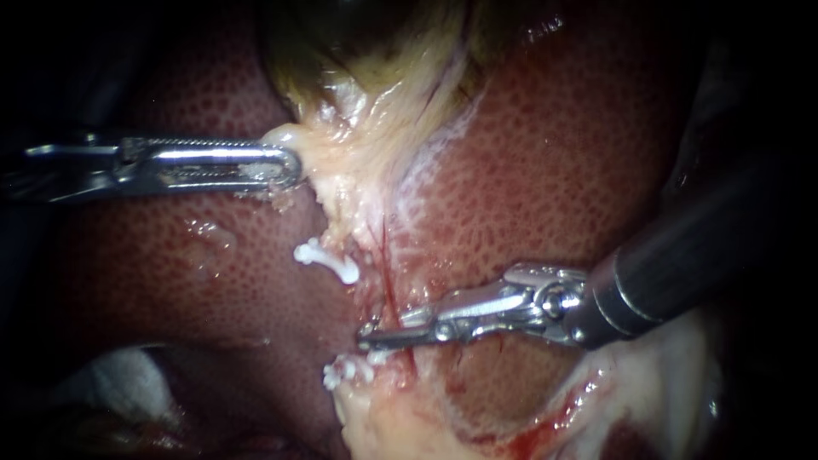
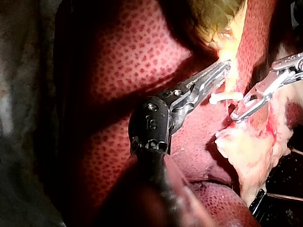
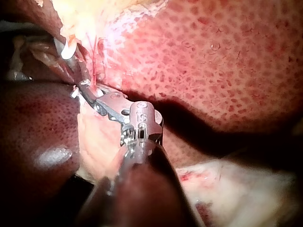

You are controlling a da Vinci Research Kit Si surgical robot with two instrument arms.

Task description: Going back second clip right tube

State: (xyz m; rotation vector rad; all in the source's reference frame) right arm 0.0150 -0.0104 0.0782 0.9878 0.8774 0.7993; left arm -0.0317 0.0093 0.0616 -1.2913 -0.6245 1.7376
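Observation:
My left instrument (image 1: 285, 163) comes in from the left, its long jaws shut on pale tissue at the neck of the gallbladder (image 1: 375, 77); the left wrist view shows the same hold (image 2: 222, 68). A thin red tube (image 1: 388, 273) runs down the pale strip between the liver lobes. One white clip (image 1: 328, 261) sits left of it, more white clips (image 1: 345, 371) lower down. My right instrument (image 1: 368, 336) enters from the right, its slim jaws a little apart, lying across the tube just above the lower clips and holding nothing. The right wrist view (image 3: 81, 90) shows its tip by the clips.
Dark red mottled liver (image 1: 554, 170) surrounds the field on both sides. Pale fatty tissue with some blood (image 1: 545, 426) lies at the lower right. White gauze (image 1: 119, 375) shows at the lower left.

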